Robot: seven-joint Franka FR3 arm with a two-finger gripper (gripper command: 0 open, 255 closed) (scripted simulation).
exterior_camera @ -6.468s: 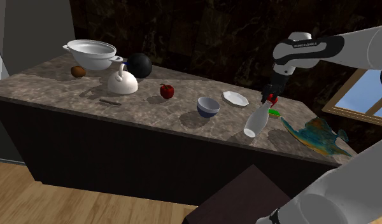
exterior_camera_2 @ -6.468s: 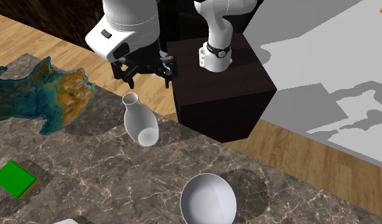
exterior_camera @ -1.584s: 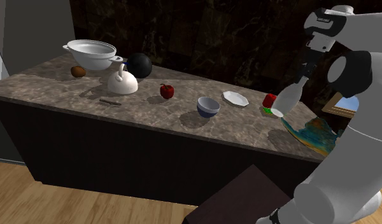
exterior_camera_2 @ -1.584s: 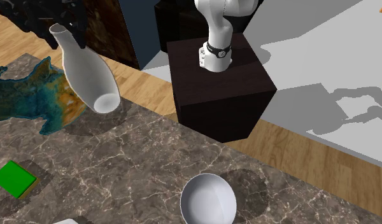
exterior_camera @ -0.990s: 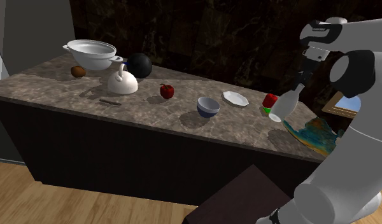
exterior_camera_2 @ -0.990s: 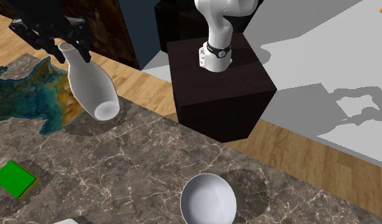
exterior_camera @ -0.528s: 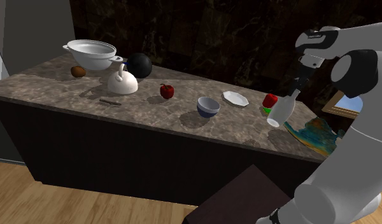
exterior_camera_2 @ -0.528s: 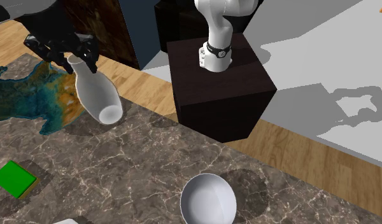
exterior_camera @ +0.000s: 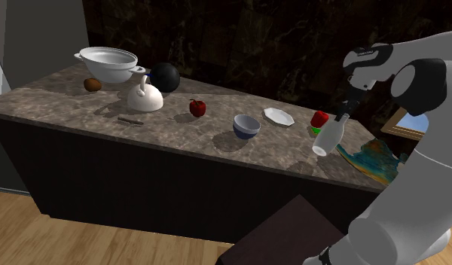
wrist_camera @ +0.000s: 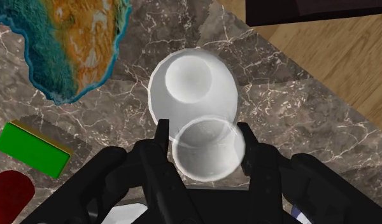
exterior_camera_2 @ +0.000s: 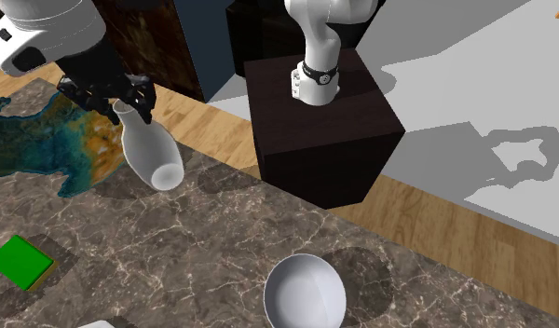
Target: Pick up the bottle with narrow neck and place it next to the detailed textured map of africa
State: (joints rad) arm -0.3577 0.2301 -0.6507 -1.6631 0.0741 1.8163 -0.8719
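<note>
Bottle's in the grip, hanging right beside the Africa map: this is the put-down!

Upper left of the second exterior view, the black gripper (exterior_camera_2: 127, 110) is clamped on the narrow neck of the white bottle (exterior_camera_2: 149, 149), which hangs tilted, base lowest, apparently just off the marbled countertop (exterior_camera_2: 268, 228). The coloured relief map of Africa (exterior_camera_2: 54, 140) lies flat just beside it at the left edge. In the wrist view the fingers (wrist_camera: 161, 137) pinch the neck from both sides. My read: it's at the spot and only needs placing. That calls for lowering it, righting the tilt so the base sits flat, staying off the map's edge and the green block (exterior_camera_2: 20, 261), then opening up. A small marking (exterior_camera: 361, 54) on the arm (exterior_camera: 424, 71) is too small to read.
</note>
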